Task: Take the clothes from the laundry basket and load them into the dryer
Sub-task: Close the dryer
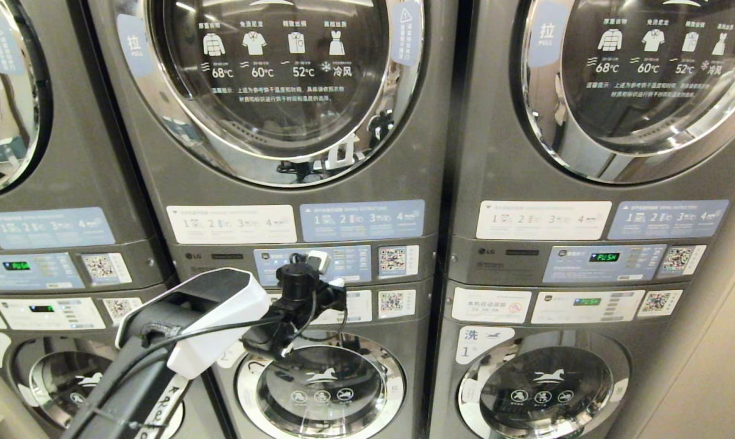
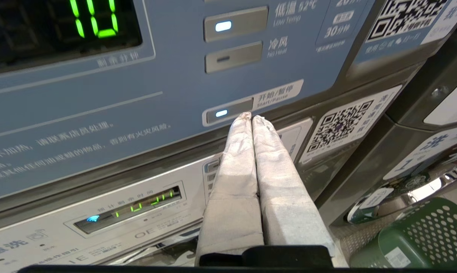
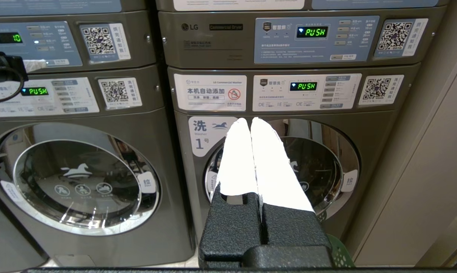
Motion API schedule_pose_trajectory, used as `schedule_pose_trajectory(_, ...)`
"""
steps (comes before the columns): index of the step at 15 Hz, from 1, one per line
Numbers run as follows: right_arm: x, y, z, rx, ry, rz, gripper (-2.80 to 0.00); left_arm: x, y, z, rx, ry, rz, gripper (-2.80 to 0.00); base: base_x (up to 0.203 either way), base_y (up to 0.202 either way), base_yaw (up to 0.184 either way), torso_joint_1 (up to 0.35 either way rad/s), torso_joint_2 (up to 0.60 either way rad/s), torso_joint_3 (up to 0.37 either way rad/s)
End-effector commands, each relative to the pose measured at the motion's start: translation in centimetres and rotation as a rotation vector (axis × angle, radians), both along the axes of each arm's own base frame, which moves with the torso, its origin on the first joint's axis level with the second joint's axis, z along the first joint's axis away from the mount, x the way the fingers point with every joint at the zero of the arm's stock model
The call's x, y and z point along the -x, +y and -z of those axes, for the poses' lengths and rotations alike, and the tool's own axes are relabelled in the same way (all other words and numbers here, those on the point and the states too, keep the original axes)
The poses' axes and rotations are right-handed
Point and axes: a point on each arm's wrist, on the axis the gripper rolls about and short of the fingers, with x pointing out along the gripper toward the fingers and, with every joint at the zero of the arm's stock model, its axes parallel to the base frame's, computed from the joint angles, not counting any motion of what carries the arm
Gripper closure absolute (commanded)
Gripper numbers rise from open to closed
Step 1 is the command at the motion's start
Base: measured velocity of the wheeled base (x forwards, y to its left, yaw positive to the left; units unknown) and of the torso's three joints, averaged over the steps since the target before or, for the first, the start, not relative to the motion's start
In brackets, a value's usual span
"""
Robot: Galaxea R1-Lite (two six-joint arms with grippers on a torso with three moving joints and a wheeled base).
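Grey-taped left gripper (image 2: 251, 118), clenched tight and holding nothing, noses at the lit start/pause button (image 2: 229, 111) on the bottom edge of the dryer panel (image 2: 99, 113), green laundry basket (image 2: 421, 235) down on the floor — a sideways slip misses the button altogether!

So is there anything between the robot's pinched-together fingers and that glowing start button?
Nothing. In the left wrist view the shut left gripper has its fingertips right at the lit start/pause button, with its printed label right beside it.
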Motion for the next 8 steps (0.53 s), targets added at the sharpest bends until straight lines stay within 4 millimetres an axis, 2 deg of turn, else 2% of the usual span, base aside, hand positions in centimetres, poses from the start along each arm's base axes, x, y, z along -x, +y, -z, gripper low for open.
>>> schedule_pose_trajectory(1, 0.0, 0.0, 0.0, 0.0, 0.0, 0.0, 0.0, 0.0, 0.0, 0.4, -0.001, 0.005, -0.001, 0.0, 0.0, 0.0, 0.0, 0.0, 0.0, 0.0)
schedule_pose_trajectory(8, 0.0, 0.0, 0.0, 0.0, 0.0, 0.0, 0.0, -1.8, -0.6, -0.2, 0.0, 0.011, -0.002, 0.0, 0.0, 0.0, 0.0, 0.0, 0.0, 0.0)
